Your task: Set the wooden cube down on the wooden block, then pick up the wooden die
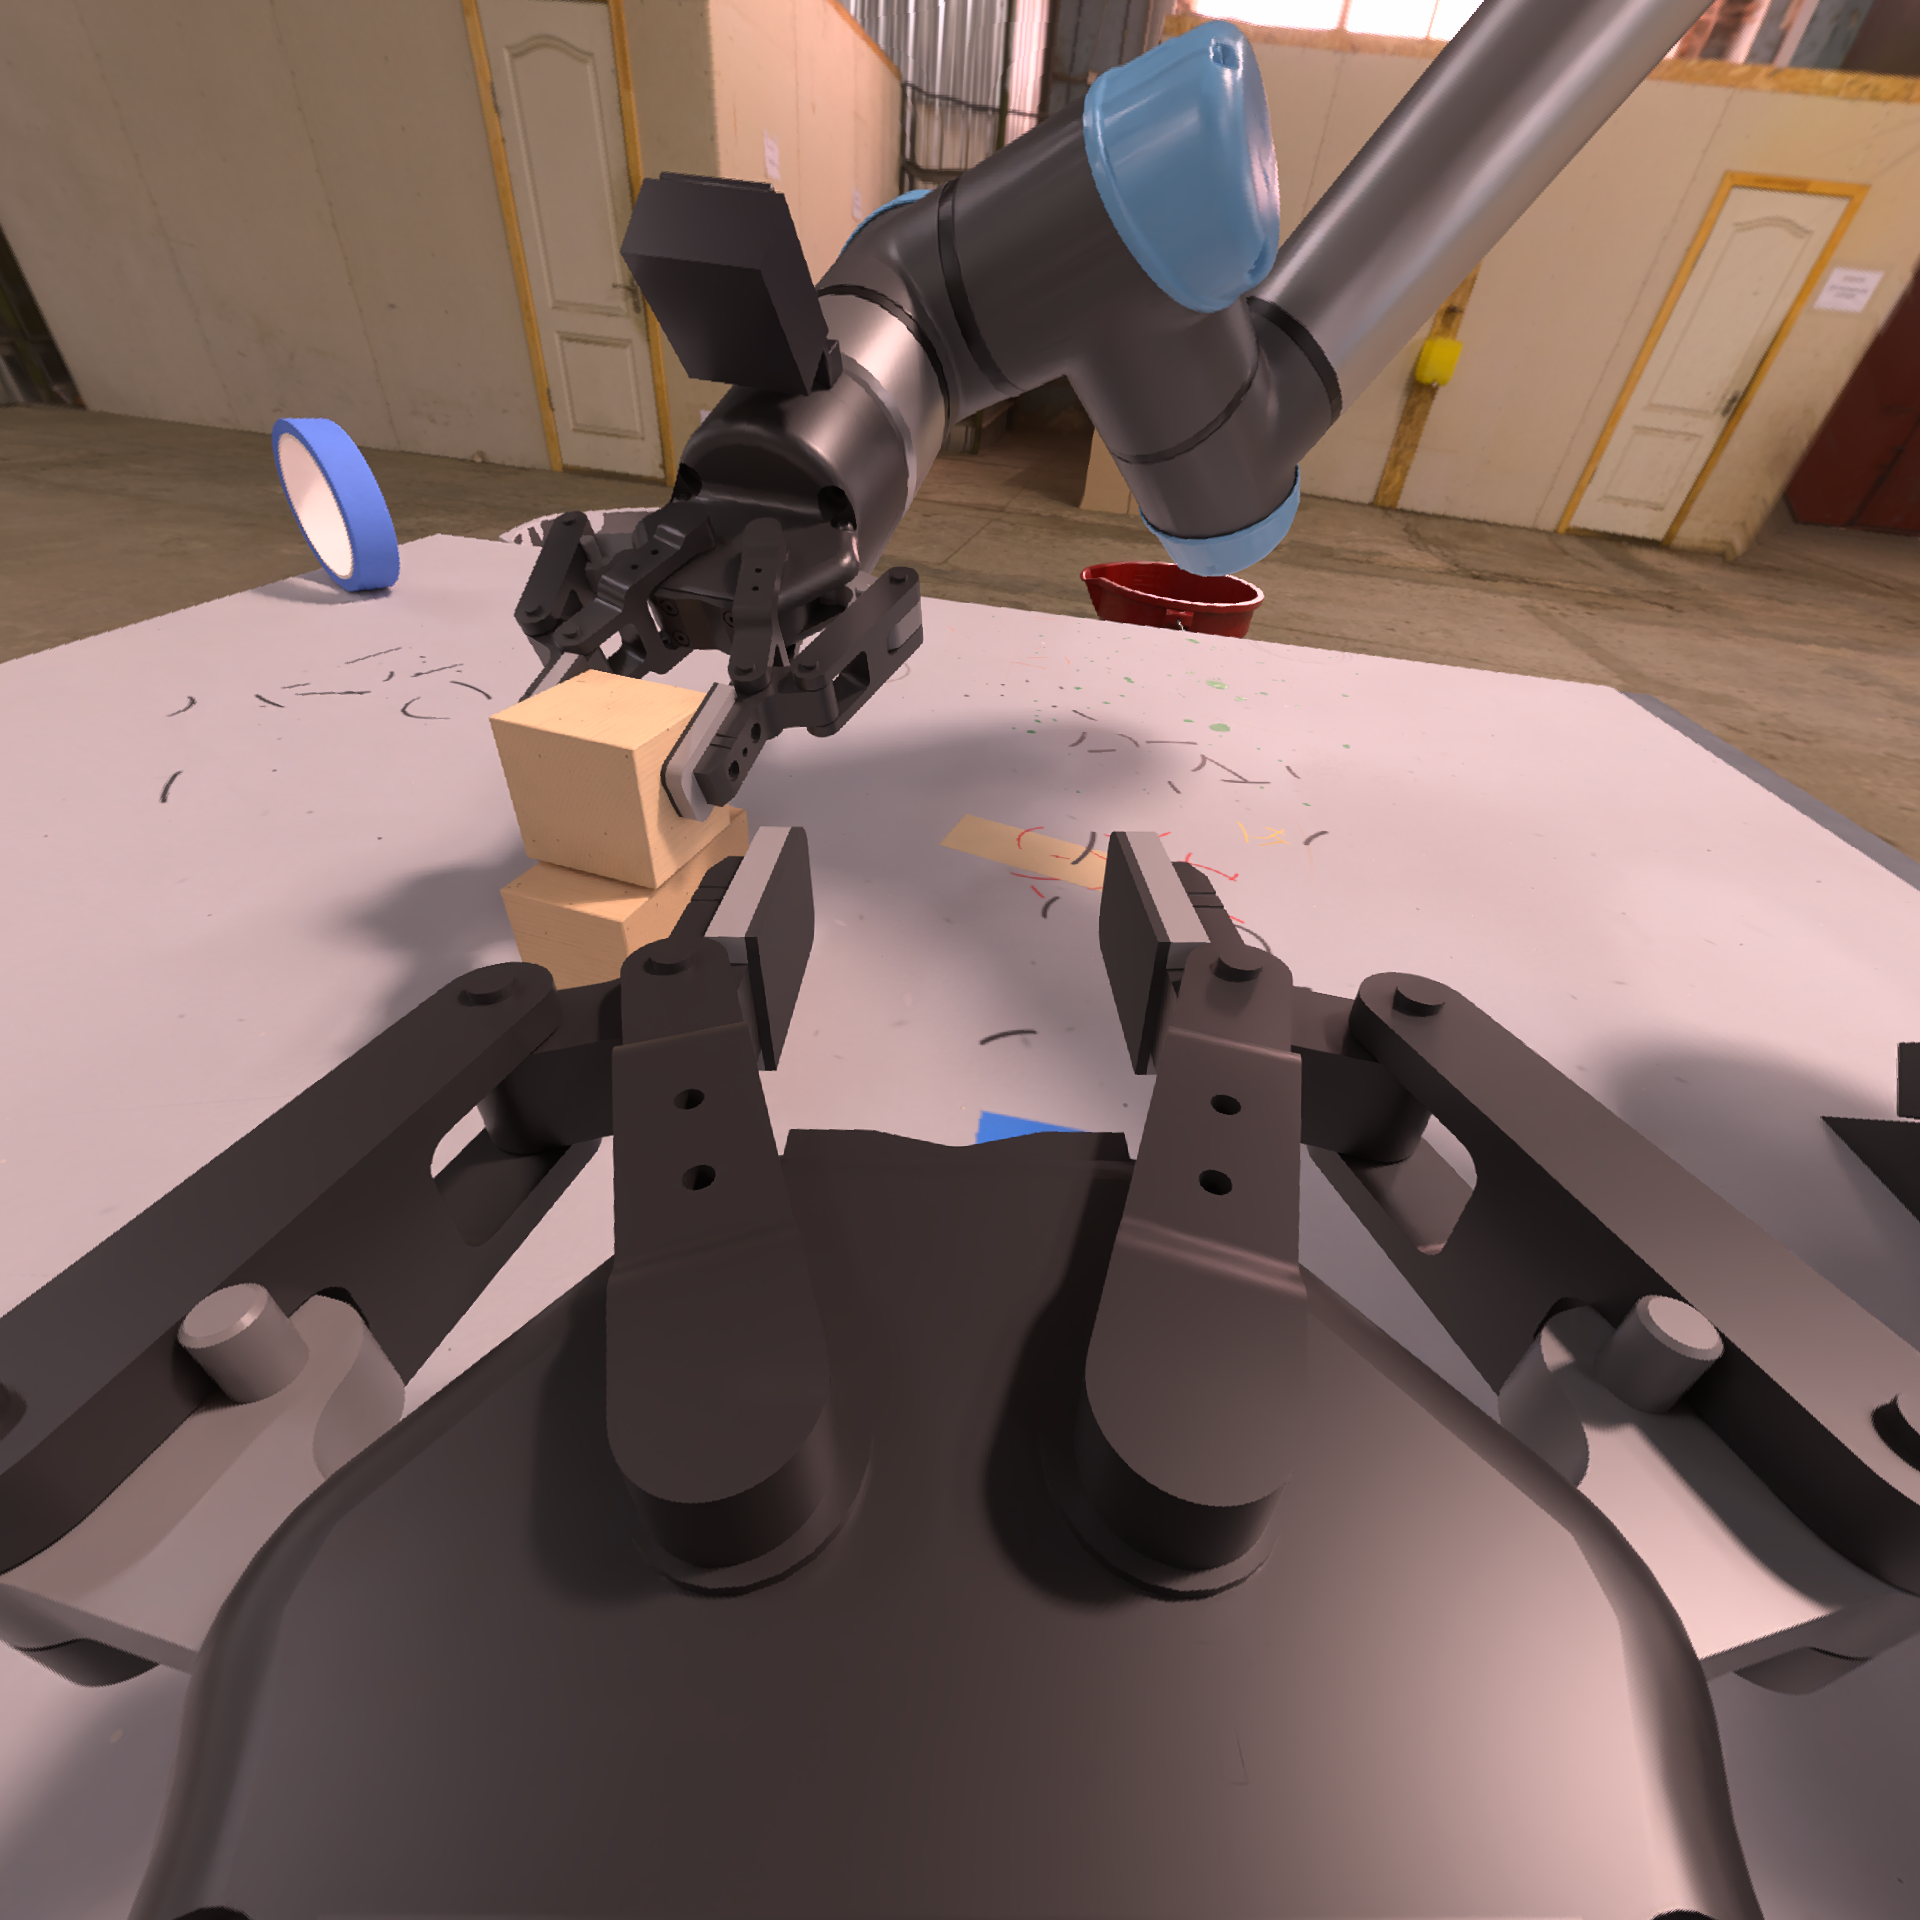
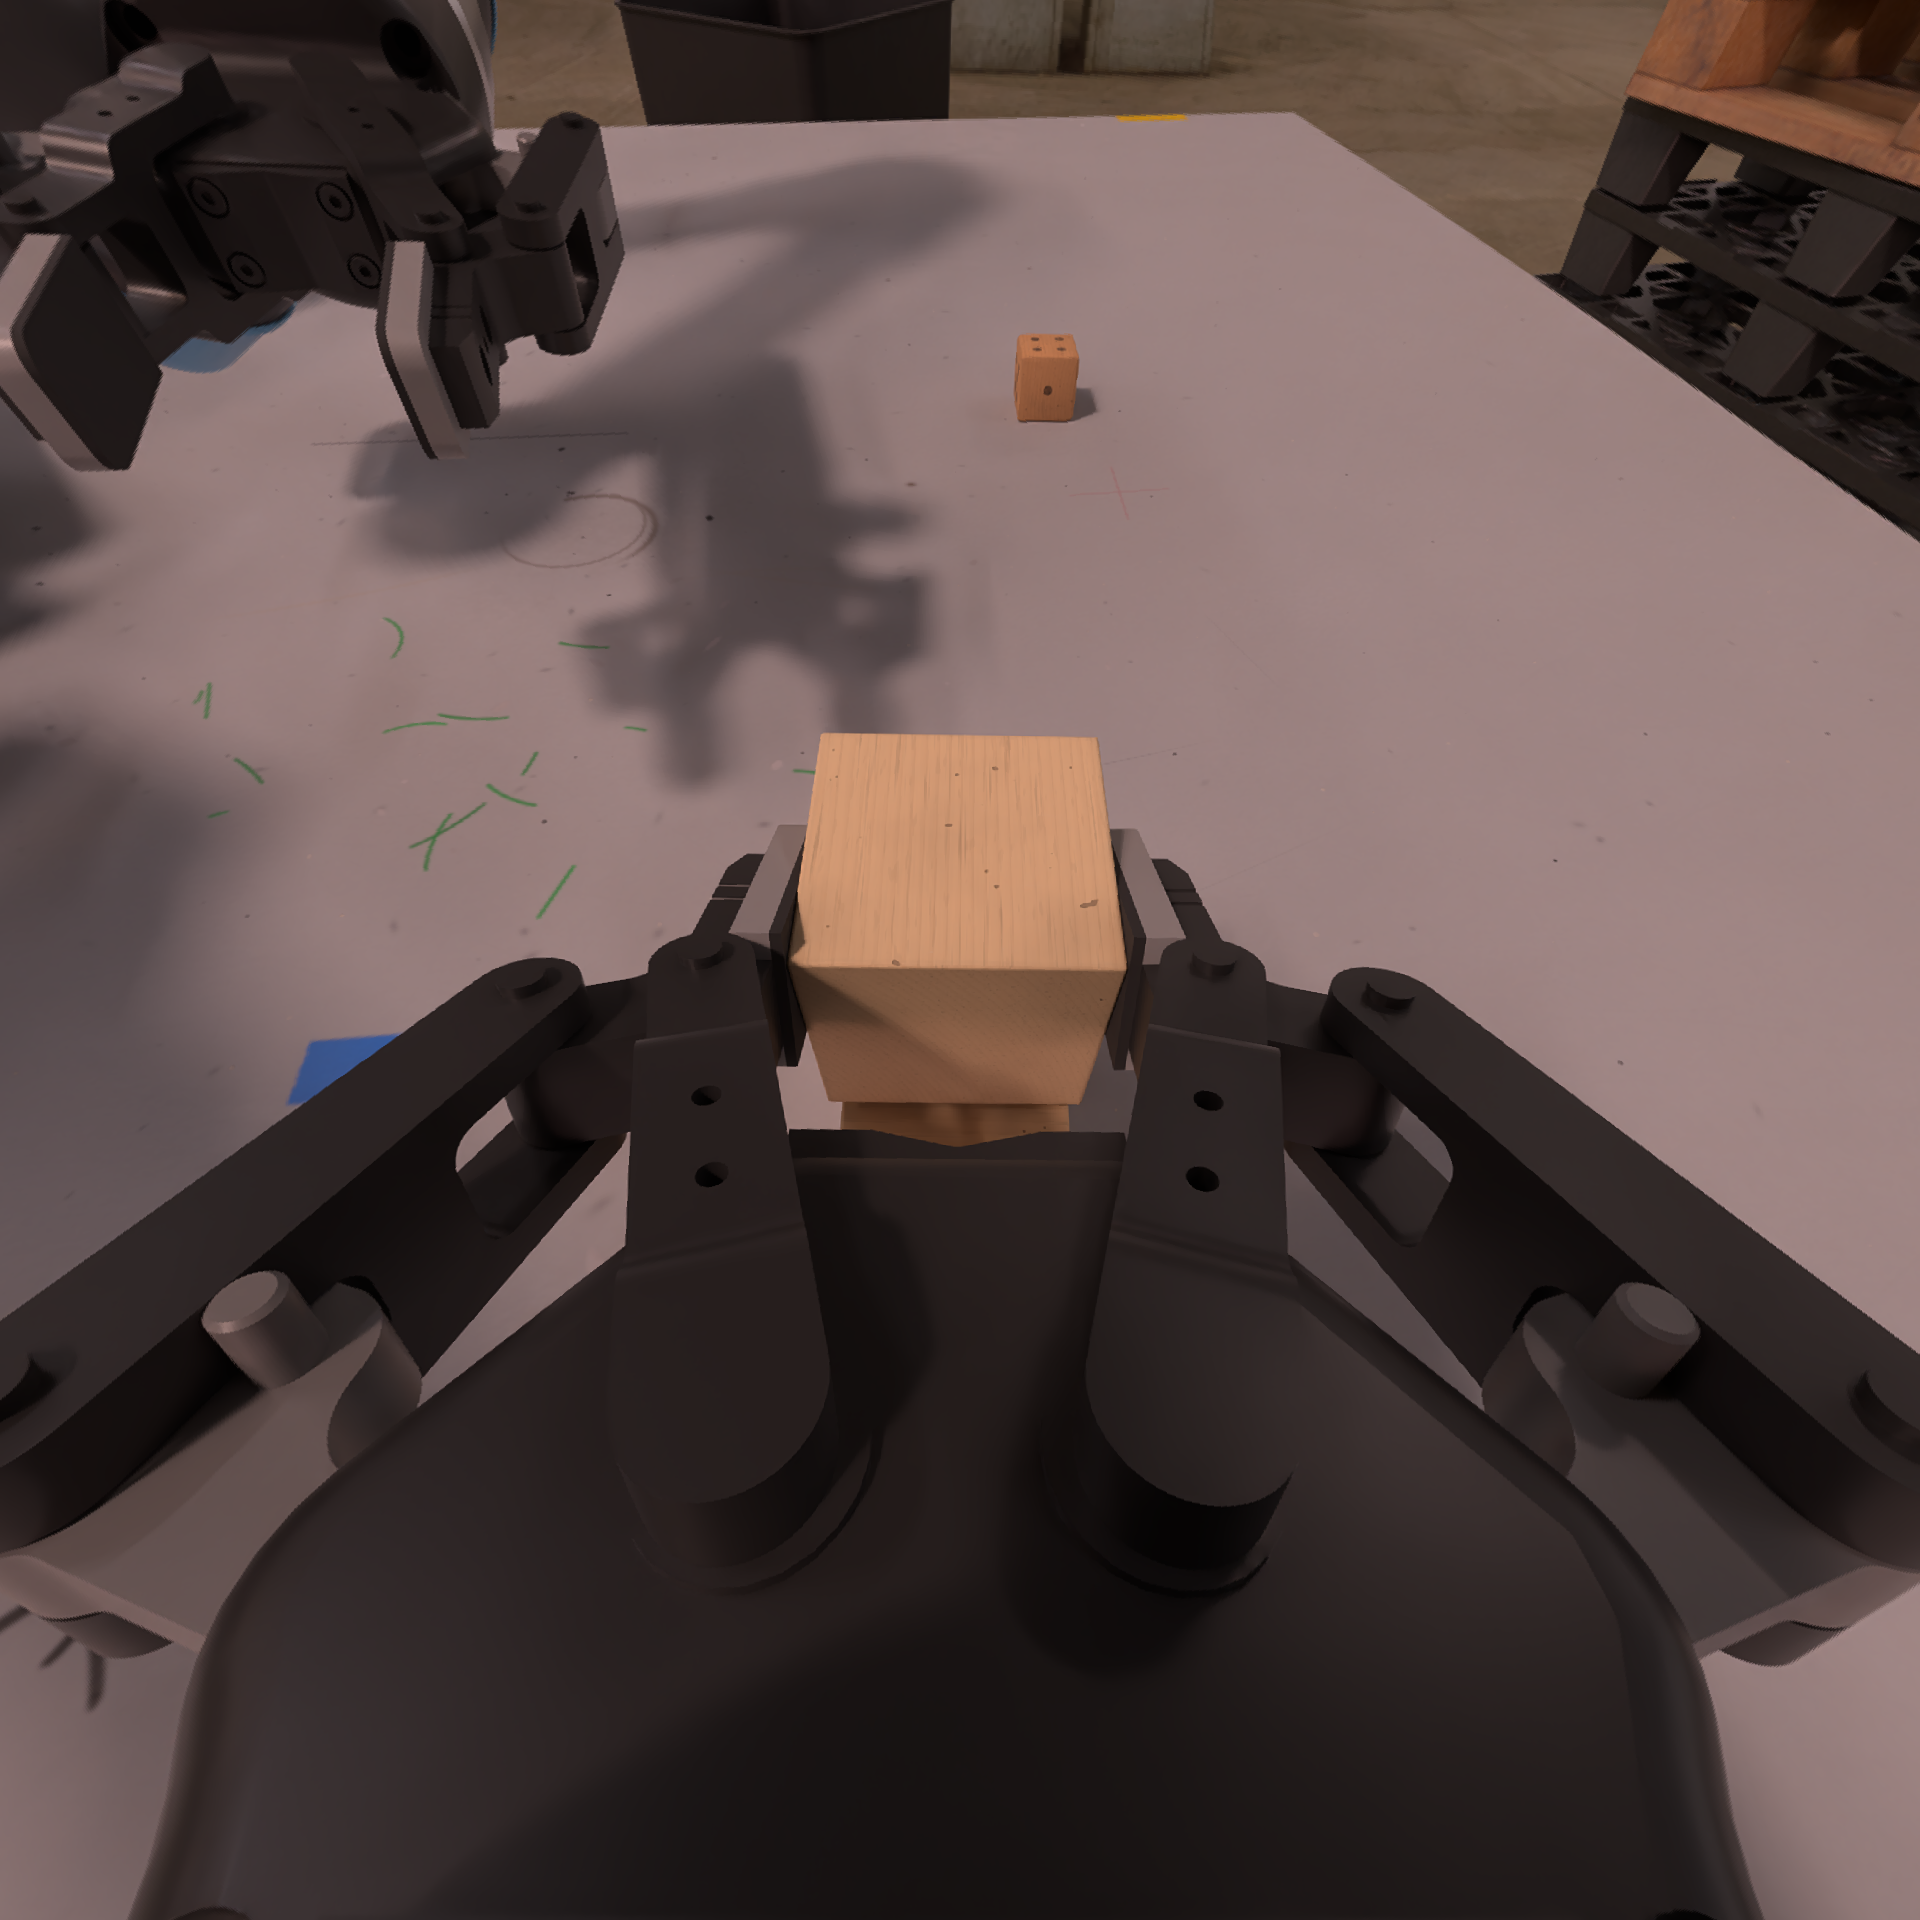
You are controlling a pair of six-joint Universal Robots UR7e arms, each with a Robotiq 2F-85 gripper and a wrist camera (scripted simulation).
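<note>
**A:** Right tool [image 2: 956, 935] clamped on the wooden cube [image 2: 951, 883], one pad flat on each side face. Sitting tilted on the wooden block [image 1: 582, 914] underneath, overhanging it a bit. Touching, from the look of the left wrist view, though can't swear it's fully seated. From the right wrist camera, only a sliver of the block [image 2: 956, 1120] peeking out below the cube.

**B:** And the left tool [image 1: 951, 935]?

**A:** Spread wide, nothing between the fingers. Hovering over the desk [image 1: 1455, 935] just beside the stack, the cube [image 1: 592, 790] up and to its left. Same tool [image 2: 249, 343] visible top left from the other camera, pointing down.

**B:** Looks of the cube?

**A:** Pale, light-grained wood, sharp edges, a few small dark specks on top. Block same pale wood, lower and wider.

**B:** Die?

**A:** Wooden die [image 2: 1045, 378] farther out on the desk [image 2: 1455, 727], well apart from both tools. Small, darker orange-brown, four pips on top, one on the facing side.

**B:** Anything else around?

**A:** Blue tape roll [image 1: 335, 506] standing on edge at the far corner, red bucket [image 1: 1172, 597] past the desk edge.
</note>
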